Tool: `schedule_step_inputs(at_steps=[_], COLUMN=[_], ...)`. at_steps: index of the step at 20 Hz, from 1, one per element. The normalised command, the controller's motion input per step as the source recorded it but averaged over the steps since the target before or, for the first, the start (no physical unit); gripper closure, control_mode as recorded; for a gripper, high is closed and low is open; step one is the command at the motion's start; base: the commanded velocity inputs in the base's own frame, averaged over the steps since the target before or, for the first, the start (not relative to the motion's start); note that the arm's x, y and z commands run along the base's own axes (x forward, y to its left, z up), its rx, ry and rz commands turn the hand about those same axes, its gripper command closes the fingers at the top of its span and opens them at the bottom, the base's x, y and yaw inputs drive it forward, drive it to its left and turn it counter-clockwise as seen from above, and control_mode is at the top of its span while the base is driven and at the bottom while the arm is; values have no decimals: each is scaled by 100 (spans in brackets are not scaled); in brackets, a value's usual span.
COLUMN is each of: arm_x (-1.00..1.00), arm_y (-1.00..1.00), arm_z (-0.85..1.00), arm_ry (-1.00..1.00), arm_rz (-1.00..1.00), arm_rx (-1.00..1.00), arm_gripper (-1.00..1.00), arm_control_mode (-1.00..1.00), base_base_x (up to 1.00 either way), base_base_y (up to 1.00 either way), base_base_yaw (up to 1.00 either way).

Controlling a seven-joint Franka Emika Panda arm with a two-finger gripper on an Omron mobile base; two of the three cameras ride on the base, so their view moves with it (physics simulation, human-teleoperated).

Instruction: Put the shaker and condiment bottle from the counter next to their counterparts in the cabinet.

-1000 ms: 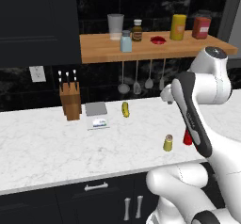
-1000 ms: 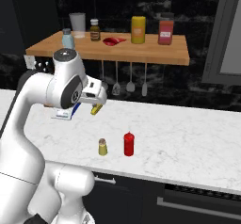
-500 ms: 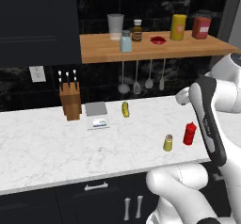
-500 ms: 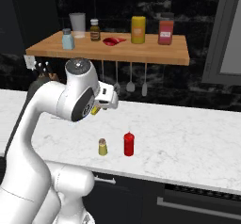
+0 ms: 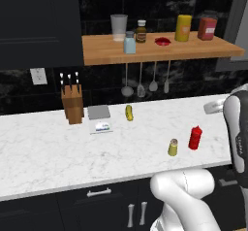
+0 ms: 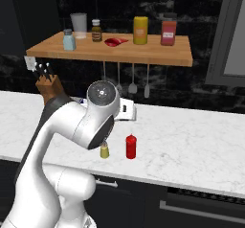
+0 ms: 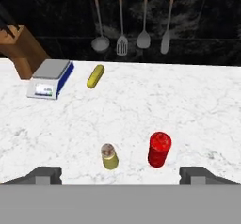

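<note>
Right base view: arm has swung nearer, above shaker (image 6: 104, 151); condiment bottle (image 6: 130, 146) unmoved.

I count two shakers, one olive shaker (image 5: 173, 147) on the counter (image 5: 43, 152) and one blue shaker (image 5: 129, 43) on the shelf (image 5: 145, 53), two bottles, one red bottle (image 5: 194, 138) and one yellow bottle (image 5: 183, 28), plus four hanging utensils (image 7: 121, 20).
</note>
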Motion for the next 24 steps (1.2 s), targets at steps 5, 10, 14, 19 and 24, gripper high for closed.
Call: schedule_step_inputs(at_steps=[5,10,14,19,24], arm_x=[-22,-2,-6,-17,0], arm_y=[-49,-41,-48,-35,-10], arm_z=[0,-5,-22,-46,-41], arm_ry=[-11,-11,-11,-15,-26], arm_rz=[11,23,31,31,32], arm_rx=[8,8,9,0,-7], arm_gripper=[-100,-100,-100,-100,-100], arm_control_mode=[-100,-100,-100,-100,-100], base_base_x=[0,0,0,0,0], base_base_y=[0,0,0,0,0], base_base_yaw=[0,0,0,0,0])
